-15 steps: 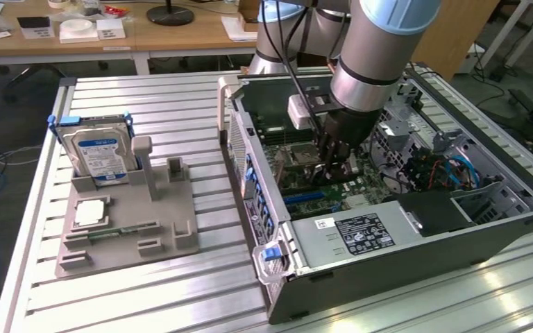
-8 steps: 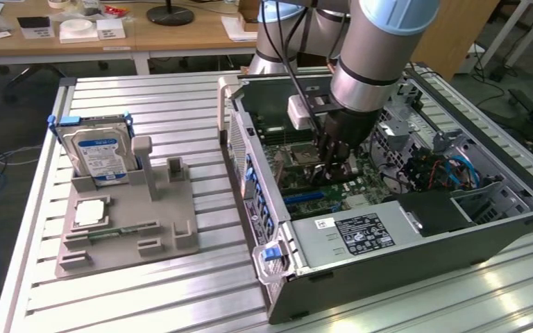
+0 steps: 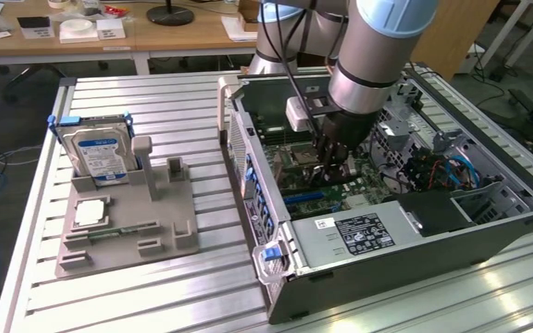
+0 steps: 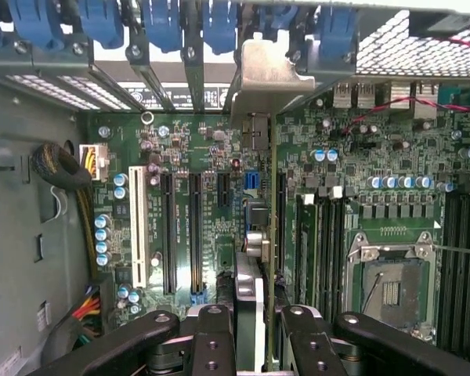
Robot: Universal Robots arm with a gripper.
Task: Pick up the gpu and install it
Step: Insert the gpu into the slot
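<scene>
My gripper (image 4: 258, 323) is shut on the gpu, a thin card seen edge-on between the two black fingers (image 4: 211, 333). Its silver-grey bracket (image 4: 270, 74) reaches the case's rear wall, just under the row of blue latches (image 4: 157, 23). The card stands upright over the green motherboard (image 4: 180, 157), in line with the expansion slots (image 4: 196, 235). Whether it sits in a slot I cannot tell. In the exterior view the gripper (image 3: 333, 165) is low inside the open computer case (image 3: 488, 229), with the arm reaching down from above.
A white slot (image 4: 137, 227) and black slots (image 4: 168, 231) lie to one side of the card, the CPU socket (image 4: 392, 286) to the other. Cables (image 3: 433, 170) and the power supply (image 3: 359, 232) crowd the case. A hard drive (image 3: 100, 152) stands in the grey holder (image 3: 128, 229) at the exterior view's left.
</scene>
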